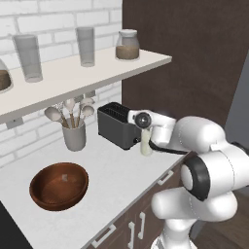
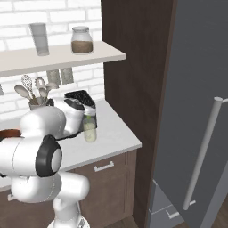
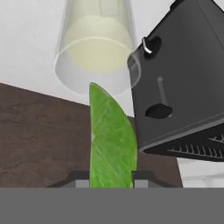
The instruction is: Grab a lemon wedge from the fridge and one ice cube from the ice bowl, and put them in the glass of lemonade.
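Observation:
The lemon wedge (image 3: 111, 140), yellow-green and narrow, stands upright between the two fingertips of my gripper (image 3: 111, 183), which is shut on it. Just beyond its tip is the open rim of the glass of lemonade (image 3: 97, 48), a clear tumbler of pale liquid. In the base views the hand hovers right over that glass (image 1: 146, 144) (image 2: 90, 130) at the counter's front, beside the toaster. The wooden ice bowl (image 1: 59, 186) sits to the left on the counter, with a faint pale ice cube (image 1: 63, 178) inside. The grey fridge (image 2: 196, 111) stands open at the right.
A black toaster (image 1: 116, 125) (image 3: 183, 83) stands close beside the glass. A grey utensil cup (image 1: 74, 135) with spoons is behind the bowl. The shelf (image 1: 82, 73) above carries tall glasses and lidded jars. A dark brown cabinet (image 2: 133, 67) separates counter and fridge.

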Available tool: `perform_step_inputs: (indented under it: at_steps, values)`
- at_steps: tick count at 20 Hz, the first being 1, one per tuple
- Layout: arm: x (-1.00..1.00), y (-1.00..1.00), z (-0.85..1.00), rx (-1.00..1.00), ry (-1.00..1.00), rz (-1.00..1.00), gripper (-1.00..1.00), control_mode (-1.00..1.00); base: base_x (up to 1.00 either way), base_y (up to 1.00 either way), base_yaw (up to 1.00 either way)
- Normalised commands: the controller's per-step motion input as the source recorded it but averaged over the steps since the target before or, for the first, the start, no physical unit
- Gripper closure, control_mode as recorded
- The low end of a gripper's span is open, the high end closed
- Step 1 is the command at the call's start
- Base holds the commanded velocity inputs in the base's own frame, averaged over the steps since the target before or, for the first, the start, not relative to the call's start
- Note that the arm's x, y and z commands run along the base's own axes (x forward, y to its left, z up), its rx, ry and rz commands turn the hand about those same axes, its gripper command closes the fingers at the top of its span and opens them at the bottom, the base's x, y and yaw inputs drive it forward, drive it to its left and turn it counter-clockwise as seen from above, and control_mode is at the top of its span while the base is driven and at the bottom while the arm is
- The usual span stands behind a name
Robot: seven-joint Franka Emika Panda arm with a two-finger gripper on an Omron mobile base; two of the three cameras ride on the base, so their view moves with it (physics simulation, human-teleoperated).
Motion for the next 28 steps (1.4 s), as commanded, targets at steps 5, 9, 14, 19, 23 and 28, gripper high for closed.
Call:
perform_step_inputs:
  at_steps: [5, 9, 14, 19, 23, 28]
  values:
    - [-0.01, 0.0, -0.43, -0.07, -0.02, 0.0, 1.0, -1.0, 0.0, 0.0, 0.0]
    - [0.0, 0.0, -0.26, -0.05, -0.04, 0.0, 1.0, -1.0, 0.0, 0.0, 0.0]
    - [0.0, 0.0, -0.21, -0.03, -0.01, 0.0, 1.0, -1.0, 0.0, 0.0, 0.0]
    - [-0.11, 0.0, -0.19, -0.03, -0.01, 0.0, 1.0, -1.0, 0.0, 0.0, 0.0]
    - [-0.17, 0.0, -0.02, -0.01, 0.0, 0.0, 1.0, -1.0, 0.0, 0.0, 0.0]
    - [-0.24, 0.0, 0.07, 0.0, -0.06, 0.0, -1.0, -1.0, 0.0, 0.0, 0.0]
